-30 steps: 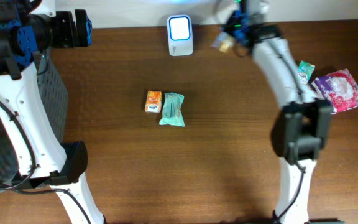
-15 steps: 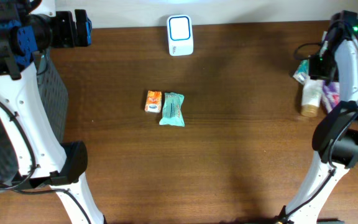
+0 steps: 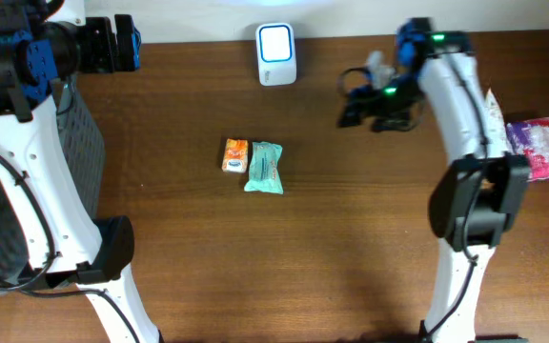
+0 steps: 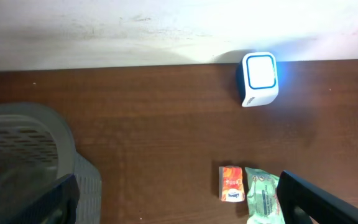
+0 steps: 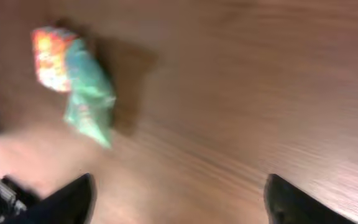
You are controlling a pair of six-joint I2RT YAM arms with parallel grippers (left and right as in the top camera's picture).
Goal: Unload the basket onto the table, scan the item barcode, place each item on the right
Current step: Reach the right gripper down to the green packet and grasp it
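Observation:
The white barcode scanner [image 3: 276,52] with its lit blue face stands at the table's far edge, and shows in the left wrist view as the scanner [image 4: 260,78]. An orange packet [image 3: 235,155] and a green packet [image 3: 264,168] lie side by side mid-table, touching. My right gripper [image 3: 349,103] hovers right of the scanner, open and empty. The blurred right wrist view shows its gripper [image 5: 180,183] with spread jaws over bare wood, and both packets [image 5: 73,81] at upper left. My left gripper [image 3: 127,45] stays at the far left, open; the left wrist view shows this gripper [image 4: 179,183] well away from the packets.
A grey mesh basket [image 3: 76,143] sits under the left arm at the table's left edge. A pink package [image 3: 543,148] lies at the far right, partly behind the right arm. Bare wood lies between the packets and the right gripper.
The right gripper went from shut on an item near the scanner to the right edge, opened there, and swung back left, empty. The left arm has not moved.

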